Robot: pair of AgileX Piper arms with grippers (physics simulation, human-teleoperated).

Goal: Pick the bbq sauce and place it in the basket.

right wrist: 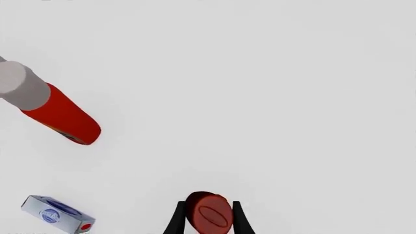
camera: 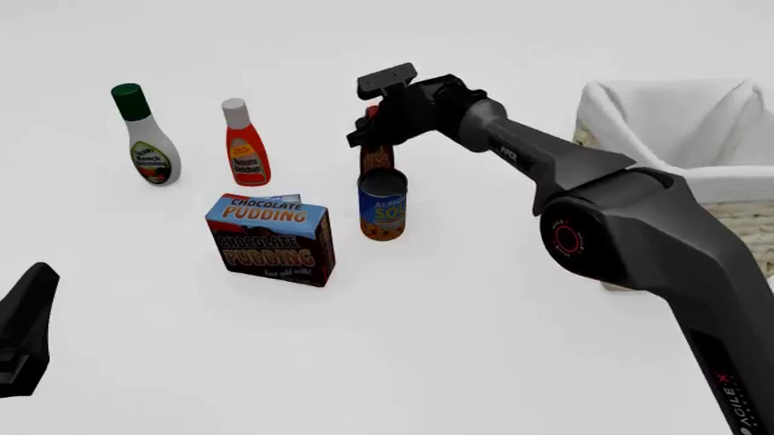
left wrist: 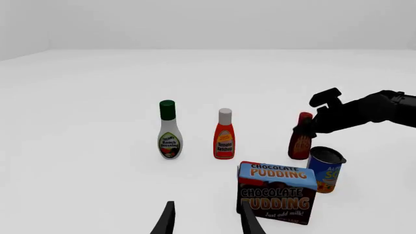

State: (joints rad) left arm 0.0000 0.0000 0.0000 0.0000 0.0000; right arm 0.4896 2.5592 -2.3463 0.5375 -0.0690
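The bbq sauce (camera: 376, 158), a slim dark bottle with a red cap, stands upright on the white table just behind a soup can. My right gripper (camera: 372, 122) reaches down over its top. In the right wrist view the two fingers press against either side of the red cap (right wrist: 209, 214), so the right gripper (right wrist: 208, 220) is shut on the bottle. The left wrist view shows the bbq sauce (left wrist: 300, 144) with the right gripper (left wrist: 309, 126) at its neck. My left gripper (left wrist: 206, 219) hangs open and empty near the table's front left. The basket (camera: 677, 118) stands at the right.
A white bottle with a green cap (camera: 148, 136) and an orange-red bottle with a white cap (camera: 245, 145) stand at the back left. A chocolate pudding box (camera: 272, 237) and a blue soup can (camera: 382, 204) sit in front of the bbq sauce.
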